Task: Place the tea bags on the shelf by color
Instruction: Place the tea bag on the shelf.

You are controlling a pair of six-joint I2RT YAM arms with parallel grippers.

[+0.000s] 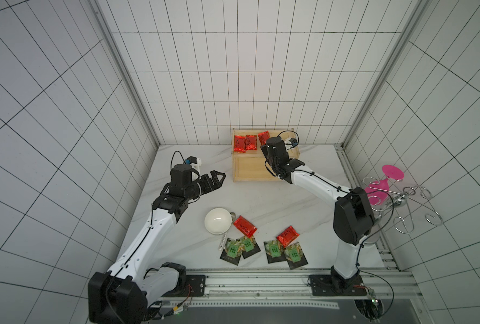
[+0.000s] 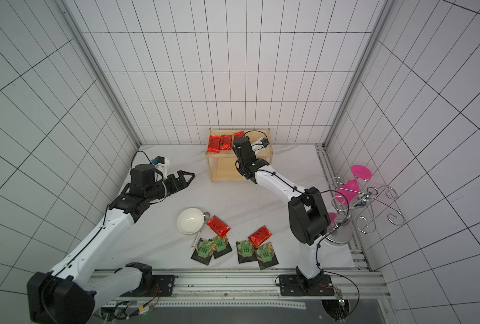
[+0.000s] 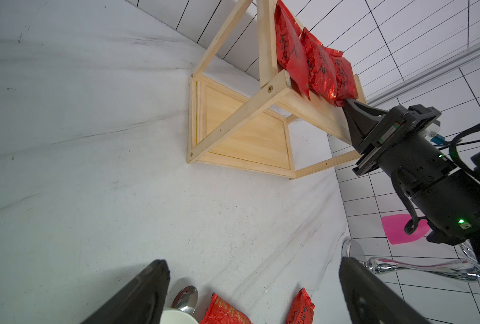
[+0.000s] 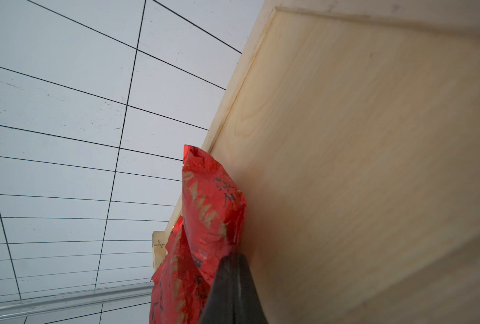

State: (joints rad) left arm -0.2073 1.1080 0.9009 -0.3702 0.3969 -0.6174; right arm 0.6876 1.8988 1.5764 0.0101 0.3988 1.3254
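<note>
Red foil is what my right gripper [image 3: 346, 103] meets: its jaws are closed, tips touching the near end of the third red sachet [image 1: 263, 137] (whether the seam is actually nipped between them I cannot tell). That sachet lies on the top board of the shelf [image 1: 250, 171], which stands at 12 o'clock on the table [image 1: 261, 202], close to the back wall. Two more red sachets [image 1: 239, 143] lie at its 9 o'clock side on the same board, the third tilted, with a small gap between it and them. My left gripper [image 1: 219, 177] hangs above the table at 9 o'clock, jaws spread wide, holding nothing. At 6 o'clock two loose red sachets [image 1: 245, 225] lie on the table beside four black packets [image 1: 231, 251] in two overlapping pairs, and the right-hand loose one overlaps a black packet. Just at their 10 o'clock sits a white bowl [image 1: 217, 220] with a spoon [image 1: 232, 215] beside it.
</note>
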